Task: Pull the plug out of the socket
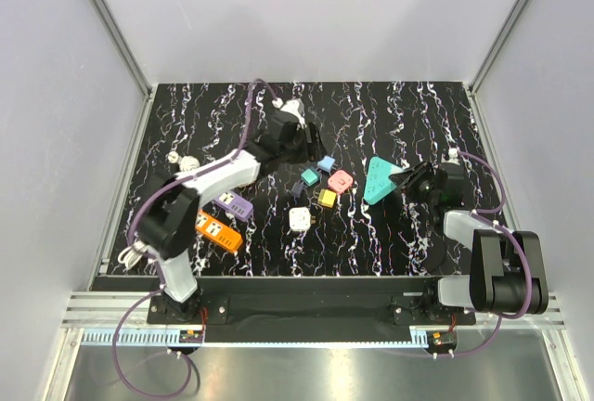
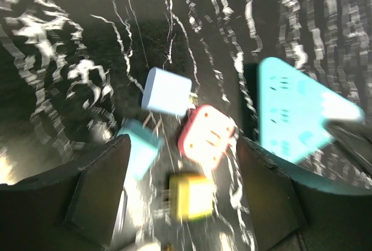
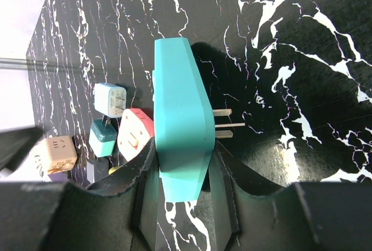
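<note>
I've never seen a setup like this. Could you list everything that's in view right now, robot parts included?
table: one, black with white veins, under everything
socket block: one, teal, triangular, right of centre
pink adapter: one, pink, centre
blue plug: one, light blue, behind the pink adapter
teal plug: one, teal, left of it
yellow plug: one, yellow, nearer than it
white cube: one, white, nearest in the cluster
purple strip: one, purple, left
orange strip: one, orange, near left
left gripper: one, black, open, empty
right gripper: one, black, gripping the socket block
</note>
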